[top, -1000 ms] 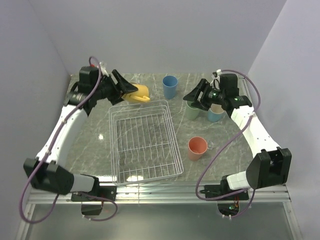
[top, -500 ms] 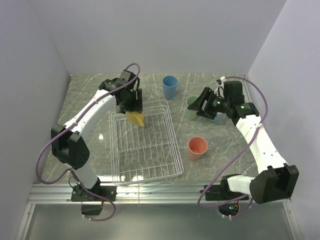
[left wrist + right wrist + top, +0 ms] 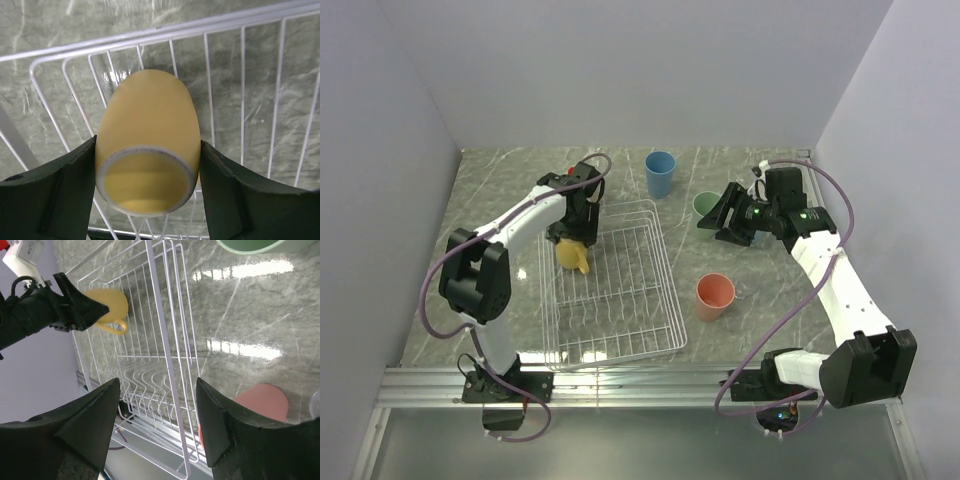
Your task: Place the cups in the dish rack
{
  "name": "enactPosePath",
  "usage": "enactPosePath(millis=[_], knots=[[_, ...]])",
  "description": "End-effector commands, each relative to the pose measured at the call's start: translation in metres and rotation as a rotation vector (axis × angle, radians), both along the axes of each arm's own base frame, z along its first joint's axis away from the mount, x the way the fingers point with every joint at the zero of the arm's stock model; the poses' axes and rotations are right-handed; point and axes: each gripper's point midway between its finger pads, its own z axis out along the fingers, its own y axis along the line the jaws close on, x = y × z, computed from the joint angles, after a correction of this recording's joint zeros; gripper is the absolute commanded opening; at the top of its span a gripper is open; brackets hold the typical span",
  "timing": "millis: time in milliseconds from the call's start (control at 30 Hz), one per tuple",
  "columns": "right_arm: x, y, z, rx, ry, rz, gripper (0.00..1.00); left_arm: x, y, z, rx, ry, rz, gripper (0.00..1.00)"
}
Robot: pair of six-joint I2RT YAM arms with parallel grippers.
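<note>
Fingers of the left claw (image 3: 147, 150) press on both sides of the yellow mug (image 3: 147, 115). That claw is closed on it at a fairly wide span, with the mug's base turned toward the wrist camera. Below and behind the mug run the white wires of the rack (image 3: 150, 35). From above, the mug hangs inside the rack's far-left corner, its handle pointing toward the near side. Whether it already bears on the grid I cannot tell. No other cup is in the rack.

The right claw (image 3: 157, 382) stands wide with nothing between its fingers. It hovers just beside the green cup (image 3: 705, 205) on the bench (image 3: 620, 170), right of the rack. The blue cup (image 3: 660, 173) stands beyond the rack's far edge. The salmon cup (image 3: 714, 296) sits near the rack's right side, well apart from both claws.

The step in hand looks like setting down the first cup. The next move probably calls for easing the mug down until the grid carries it, then spreading the left claw. A straight lift should follow, so the handle does not catch a wire. The right claw seems lined up for the green cup. It would need to straddle the cup's wall before closing.
</note>
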Motion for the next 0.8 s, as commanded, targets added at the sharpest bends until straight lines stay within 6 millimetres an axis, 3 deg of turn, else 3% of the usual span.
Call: enactPosePath(millis=[0,100,167,233,333,433,467,500,567,700,767], knots=[[0.002,-0.007,0.015,-0.031,-0.045,-0.011,0.69,0.011,-0.004,0.005,-0.030,-0.064,-0.010,0.00],[0.002,-0.011,0.016,-0.057,-0.045,-0.015,0.69,0.010,0.002,0.000,-0.037,-0.072,0.010,0.01],[0.001,-0.012,0.016,-0.067,-0.049,-0.017,0.69,0.010,0.008,0.001,-0.048,-0.081,0.036,0.21],[0.001,-0.013,0.014,-0.076,-0.042,-0.018,0.69,0.011,0.012,0.003,-0.074,-0.086,0.048,0.56],[0.007,-0.018,0.012,-0.109,-0.036,-0.032,0.69,0.010,0.018,0.011,-0.078,-0.106,0.053,0.74],[0.019,-0.028,0.015,-0.171,-0.035,-0.060,0.70,0.009,0.021,0.020,-0.074,-0.118,0.051,0.82],[0.025,-0.031,0.027,-0.188,-0.059,-0.074,0.70,0.007,0.022,0.024,-0.077,-0.120,0.058,0.83],[0.029,-0.044,0.020,-0.251,-0.031,-0.114,0.70,0.008,0.021,0.031,-0.089,-0.128,0.058,0.86],[0.038,-0.057,0.028,-0.301,-0.040,-0.153,0.71,0.007,0.016,0.044,-0.124,-0.149,0.056,0.88],[0.047,-0.084,0.015,-0.379,0.032,-0.233,0.71,0.007,0.007,0.071,-0.201,-0.189,0.065,0.99],[0.051,-0.092,0.012,-0.393,0.043,-0.263,0.72,0.007,0.005,0.080,-0.217,-0.207,0.066,1.00]])
